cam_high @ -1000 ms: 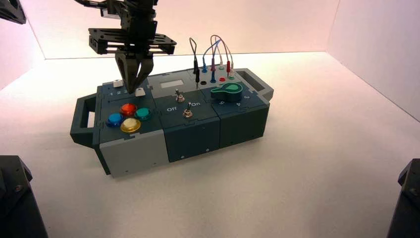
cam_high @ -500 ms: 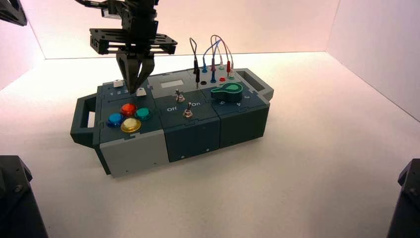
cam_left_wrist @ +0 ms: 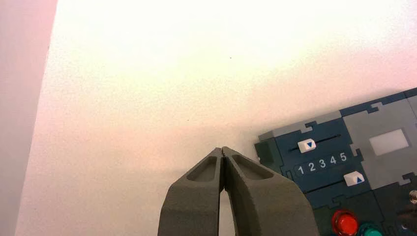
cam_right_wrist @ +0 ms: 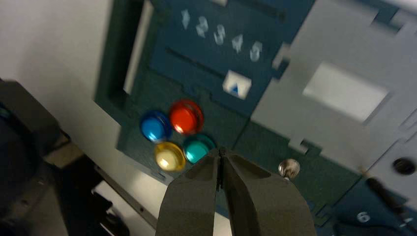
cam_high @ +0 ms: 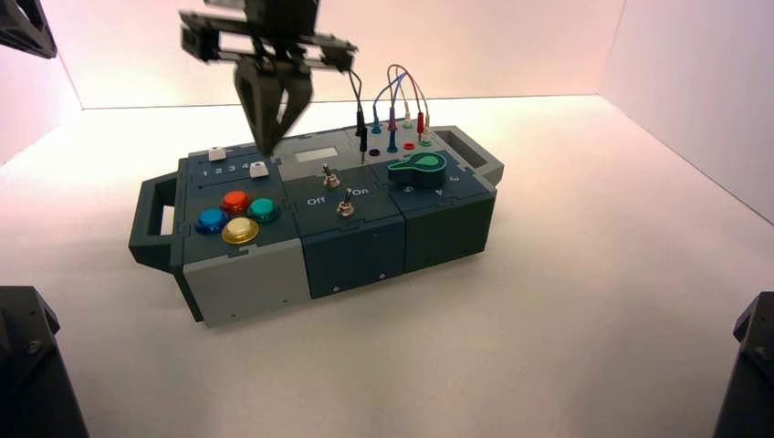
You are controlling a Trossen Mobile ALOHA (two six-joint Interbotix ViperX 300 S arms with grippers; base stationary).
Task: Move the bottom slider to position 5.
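The bottom slider's white knob [cam_high: 258,169] with a blue triangle [cam_right_wrist: 236,84] sits on the dark blue box [cam_high: 356,246]. In the left wrist view the knob [cam_left_wrist: 354,179] stands just below the printed 5 [cam_left_wrist: 343,157], last of the white row 1 2 3 4 5. The 5 also shows in the right wrist view [cam_right_wrist: 255,51]. My right gripper [cam_high: 271,146] hangs shut and empty above the box, behind the knob and clear of it; the right wrist view [cam_right_wrist: 221,152] shows it closed. My left gripper [cam_left_wrist: 223,150] is shut and empty, off the box's left side.
The top slider's knob [cam_left_wrist: 307,145] stands near the 1 and 2. Red [cam_right_wrist: 186,117], blue [cam_right_wrist: 155,126], yellow [cam_right_wrist: 169,156] and teal [cam_right_wrist: 198,148] buttons sit in front of the sliders. Two toggle switches [cam_high: 345,207], a green knob [cam_high: 417,167] and plugged wires [cam_high: 392,109] lie to the right.
My right gripper has lifted from beside the bottom slider's knob and moved up and to the right. The numerals 3 and 4 now show. The knob has not visibly moved.
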